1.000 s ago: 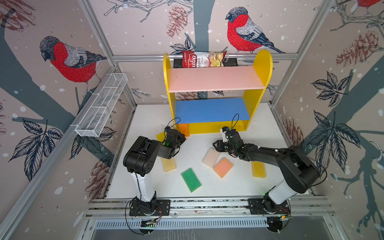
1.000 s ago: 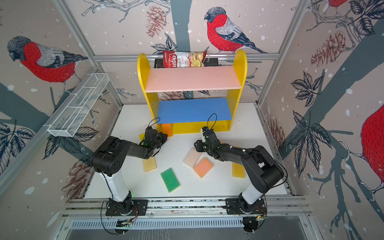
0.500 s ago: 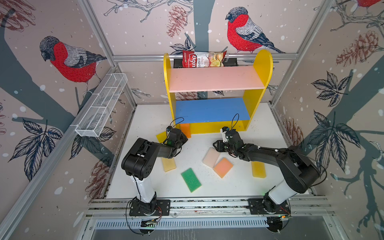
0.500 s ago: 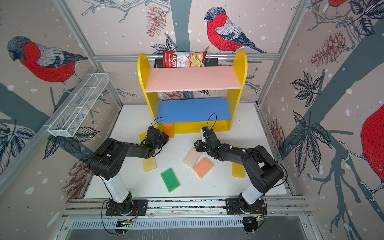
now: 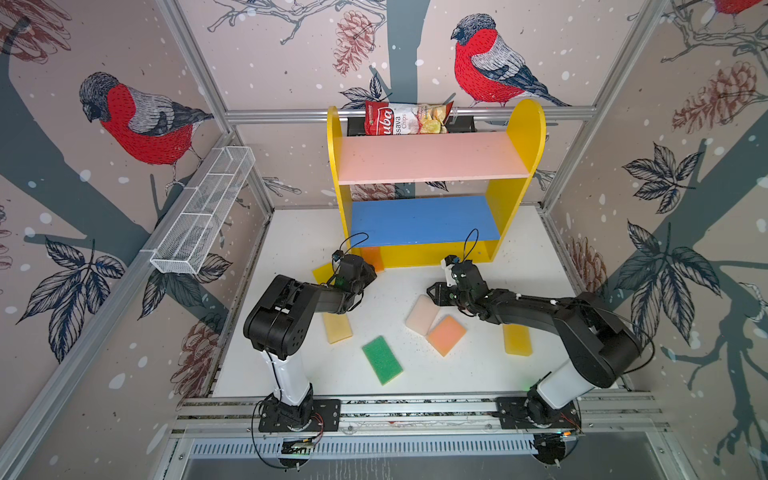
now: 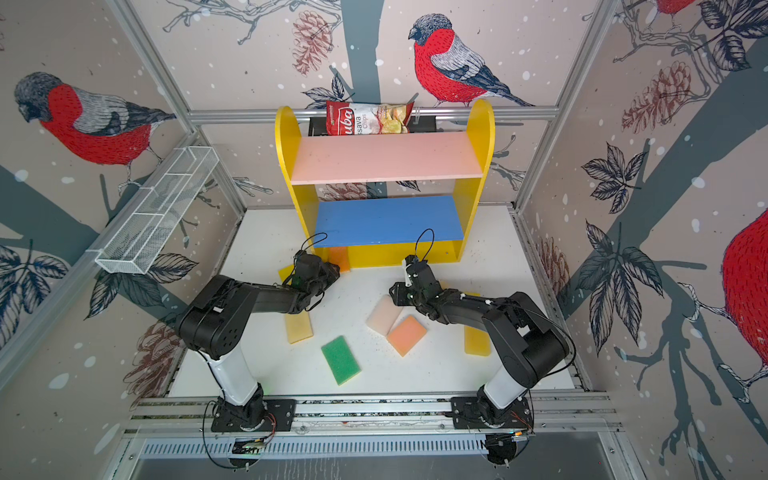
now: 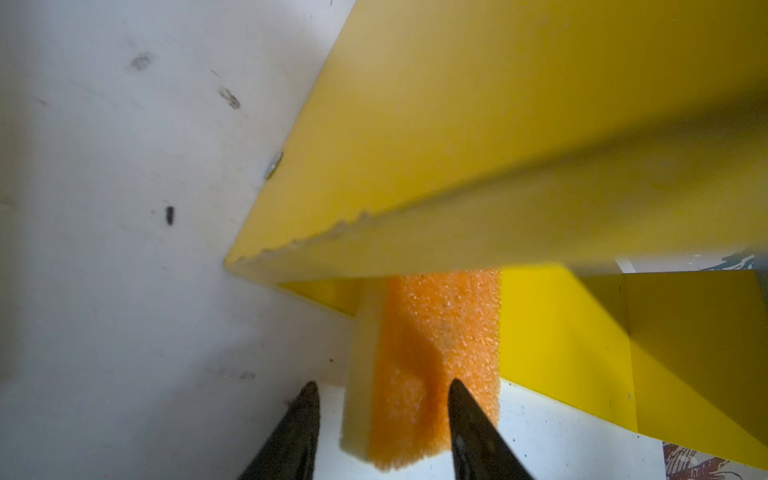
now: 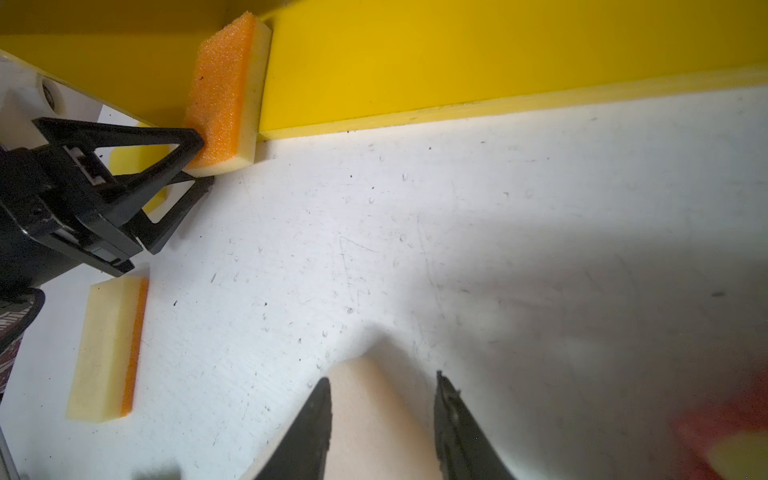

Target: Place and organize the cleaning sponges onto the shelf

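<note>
Sliding one orange sponge (image 7: 440, 332) into the bottom of the shelf (image 5: 525, 124), with most of the job apparently left.

The left hand (image 7: 380, 386) straddles that sponge with its fingers parted. The sponge lies flat at the shelf's left end, part-way under the blue board, its near end jutting onto the worktop (image 5: 399, 282). The right hand (image 8: 382, 380) flanks a corner of the flat-lying cream sponge (image 5: 422, 315); I cannot tell whether it grips. Both upper boards are bare. The salmon sponge (image 5: 447, 335), green sponge (image 5: 382, 360), pale yellow sponge (image 5: 336, 328) and two yellow sponges (image 5: 517, 340) lie loose.
</note>
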You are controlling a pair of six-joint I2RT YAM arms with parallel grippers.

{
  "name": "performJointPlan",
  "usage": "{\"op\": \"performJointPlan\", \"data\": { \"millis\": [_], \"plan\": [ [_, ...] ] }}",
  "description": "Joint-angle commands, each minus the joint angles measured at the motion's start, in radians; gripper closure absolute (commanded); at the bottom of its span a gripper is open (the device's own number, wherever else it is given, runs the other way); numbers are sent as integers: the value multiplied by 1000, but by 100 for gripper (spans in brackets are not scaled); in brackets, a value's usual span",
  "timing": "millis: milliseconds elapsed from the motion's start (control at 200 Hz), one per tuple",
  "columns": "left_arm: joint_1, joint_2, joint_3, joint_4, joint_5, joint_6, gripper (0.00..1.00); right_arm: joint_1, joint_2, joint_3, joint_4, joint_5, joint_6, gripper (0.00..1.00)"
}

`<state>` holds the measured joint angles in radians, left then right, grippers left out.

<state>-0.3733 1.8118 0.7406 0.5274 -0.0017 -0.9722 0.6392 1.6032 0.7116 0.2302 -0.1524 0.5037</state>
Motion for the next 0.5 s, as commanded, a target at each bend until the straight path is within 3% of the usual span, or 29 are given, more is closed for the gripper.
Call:
{"op": "performJointPlan", "data": {
  "millis": [0, 210, 435, 495],
  "plan": [
    [-10, -22, 7, 18, 40, 49, 48, 1, -5, 0, 12, 4, 4, 59],
    [-10, -46, 3, -6, 25, 58, 42, 1, 8, 17, 8, -3, -1, 59],
    [-10, 7, 47, 8, 37, 52, 50, 2, 9, 26, 3, -6, -2, 59],
    [-10, 21, 54, 8, 40, 52, 58, 2, 7, 23, 1, -2, -2, 59]
  ]
}}
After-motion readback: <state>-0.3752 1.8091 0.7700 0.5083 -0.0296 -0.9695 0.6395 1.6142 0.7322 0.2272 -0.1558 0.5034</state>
